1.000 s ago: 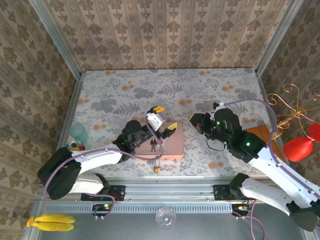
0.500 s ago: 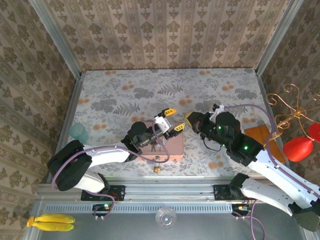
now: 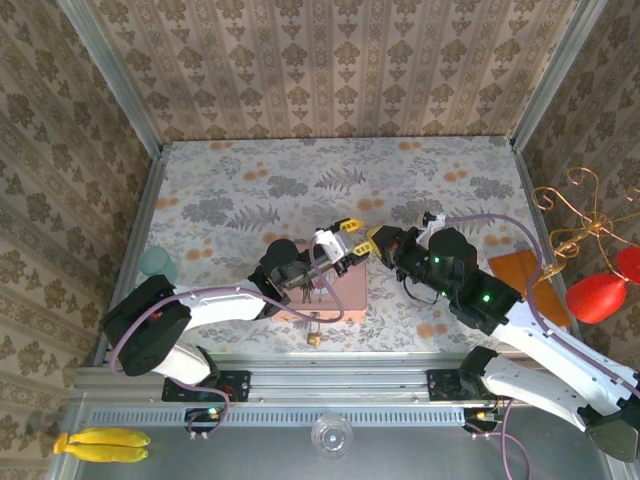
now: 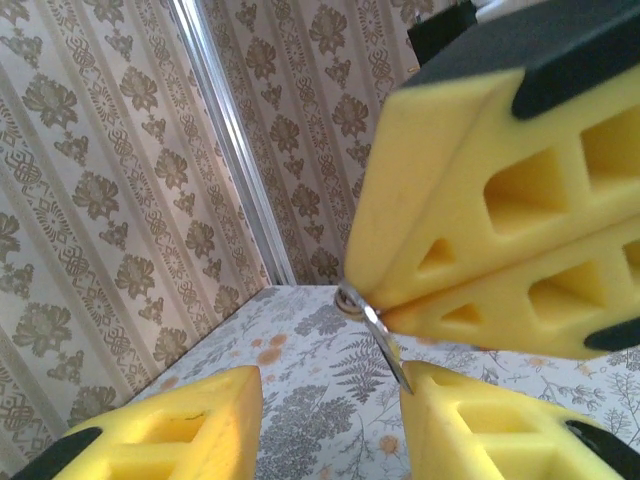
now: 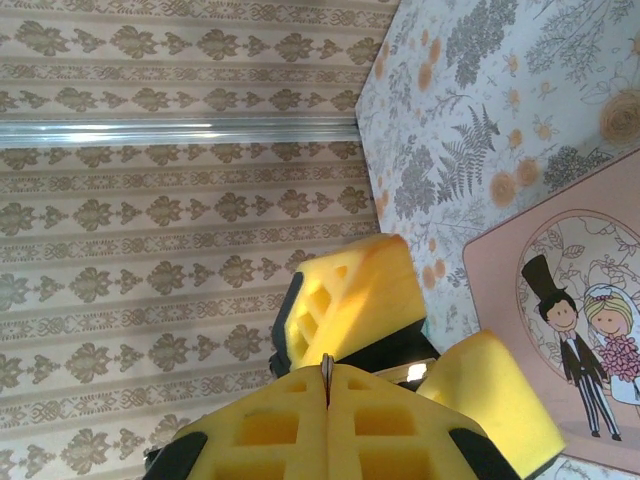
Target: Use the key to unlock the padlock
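Note:
The small brass padlock [image 3: 314, 338] lies on the table against the near edge of the pink illustrated box [image 3: 345, 292]. My right gripper [image 3: 372, 240] is shut on a thin silver key [image 4: 378, 330], whose edge pokes out between the pressed pads [image 5: 327, 369]. My left gripper [image 3: 347, 243] is open just in front of it, over the box's far right corner. In the left wrist view the key's tip rests against the left gripper's right finger [image 4: 500, 425], while the other finger [image 4: 170, 430] stands well apart.
A teal cup [image 3: 155, 262] stands at the left wall. At the right are an orange sheet [image 3: 520, 270], a red ornament [image 3: 596, 297] and a gold wire stand [image 3: 590, 215]. Bananas [image 3: 100, 445] and a glass [image 3: 332, 435] lie below the rail.
The left gripper swung right and away from the box top, and the right gripper stayed nearly still with the key. The two now meet above the box's far right corner.

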